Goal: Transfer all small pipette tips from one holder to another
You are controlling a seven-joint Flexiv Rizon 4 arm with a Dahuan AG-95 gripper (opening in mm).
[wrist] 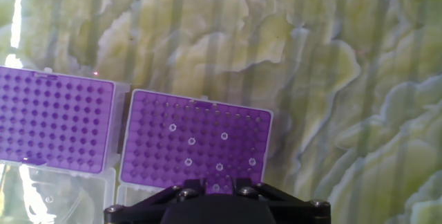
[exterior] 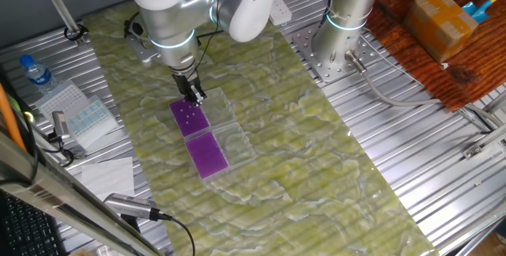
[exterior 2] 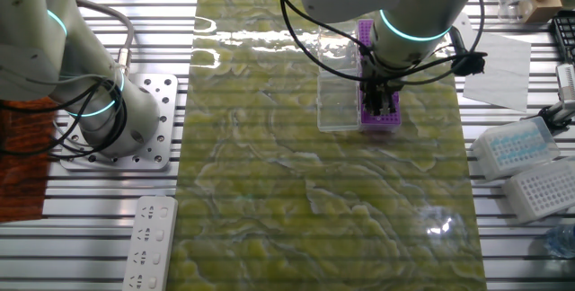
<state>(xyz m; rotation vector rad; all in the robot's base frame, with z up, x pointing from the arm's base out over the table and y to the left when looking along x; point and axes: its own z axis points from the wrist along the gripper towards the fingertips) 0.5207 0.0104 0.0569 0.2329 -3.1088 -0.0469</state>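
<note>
Two purple racks sit end to end on the green-yellow marbled mat (exterior: 316, 153) that covers the table, each with a clear hinged lid lying open beside it. The landmark here is the rack with tips (wrist: 197, 148); the other, empty rack (wrist: 55, 120) lies just beside its short edge, nearly touching.

Small pipette tips (wrist: 190, 141): in the hand view, about seven pale rings are scattered over the middle and near rows of the landmark rack's hole grid. Each sits in its own hole, and they are spread apart rather than grouped. In one fixed view they read as faint pale dots on the rack top (exterior: 190, 118).

Pincer (exterior: 194, 94): it hangs straight down over the landmark rack, at the end farthest from the empty rack. In the other fixed view the dark fingers (exterior 2: 384, 104) reach close to the purple top. From the hand view only the black pincer body shows at the bottom edge. I cannot tell whether the closed fingers are gripping a tip.

Beyond the mat, well apart from the landmark rack: a water bottle (exterior: 35, 73), spare pale tip boxes (exterior 2: 517, 145), a white power strip (exterior 2: 148, 242) and a second arm's base (exterior: 344, 47).
</note>
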